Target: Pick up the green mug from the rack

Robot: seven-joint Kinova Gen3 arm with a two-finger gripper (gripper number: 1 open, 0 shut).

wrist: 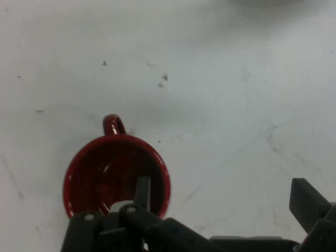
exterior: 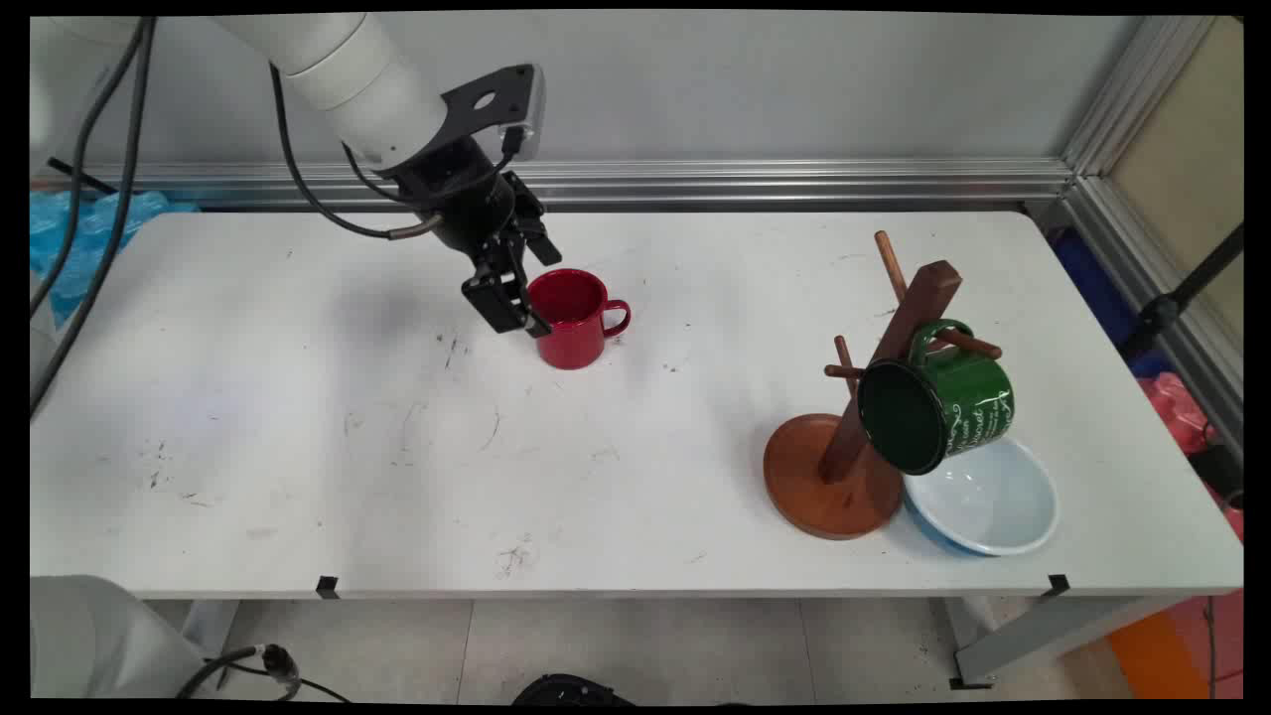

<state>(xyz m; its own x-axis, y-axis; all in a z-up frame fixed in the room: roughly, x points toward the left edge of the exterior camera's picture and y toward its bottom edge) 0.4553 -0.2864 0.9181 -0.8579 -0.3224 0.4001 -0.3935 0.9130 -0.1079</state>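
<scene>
A red mug [exterior: 578,328] stands upright on the white table [exterior: 298,447], towards the back and left of the middle, with its handle pointing right. My gripper [exterior: 541,295] hangs at the mug's left rim, open. In the hand view the mug [wrist: 102,176] lies at the lower left, handle towards the top. One fingertip [wrist: 142,188] sits over the mug's inside near the rim. The other finger [wrist: 307,202] is far off to the right, above bare table. The gripper [wrist: 223,190] holds nothing.
At the right of the table stands a wooden mug tree [exterior: 839,467] with a green mug [exterior: 943,402] hanging on one peg. A light blue bowl [exterior: 993,501] sits beside its base, near the front edge. Black cables hang from the arm at the left.
</scene>
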